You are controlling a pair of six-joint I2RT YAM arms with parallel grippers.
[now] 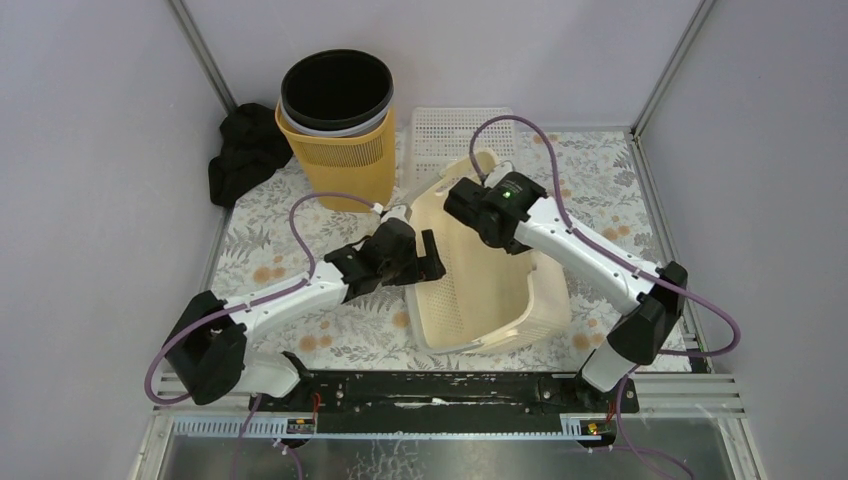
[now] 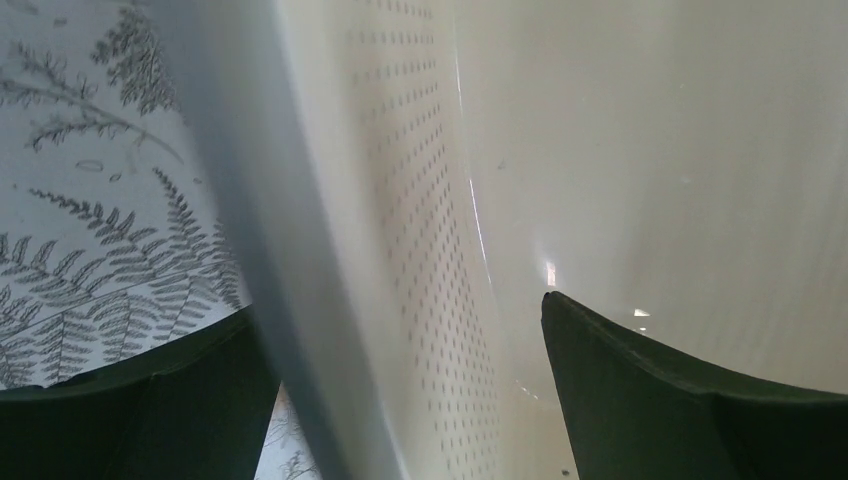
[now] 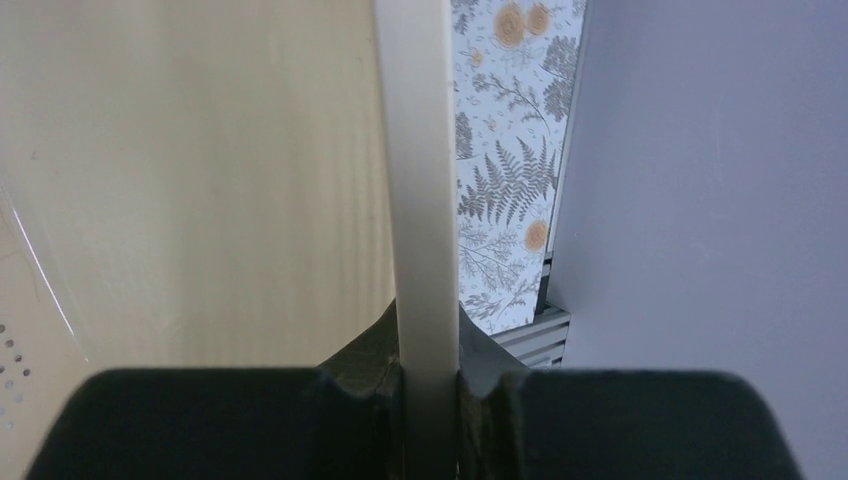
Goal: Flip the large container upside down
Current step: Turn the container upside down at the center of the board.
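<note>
Two sets of jaws are at the large container [image 1: 495,290], which stands tipped on its side in the middle of the worktop [image 1: 290,225], so I judge you about halfway through the turn; the right jaws pinch its raised rim [image 3: 418,200] tight, and the left jaws are spread wide astride the perforated wall [image 2: 420,250], seemingly not gripping it, though that close view is blurred. Next, carry the rim on over and down; use the left side to steady the wall so the lower edge does not skid.

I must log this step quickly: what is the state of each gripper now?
Left gripper: open, one finger each side of the basket wall.
Right gripper: closed, holding the basket rim.
</note>
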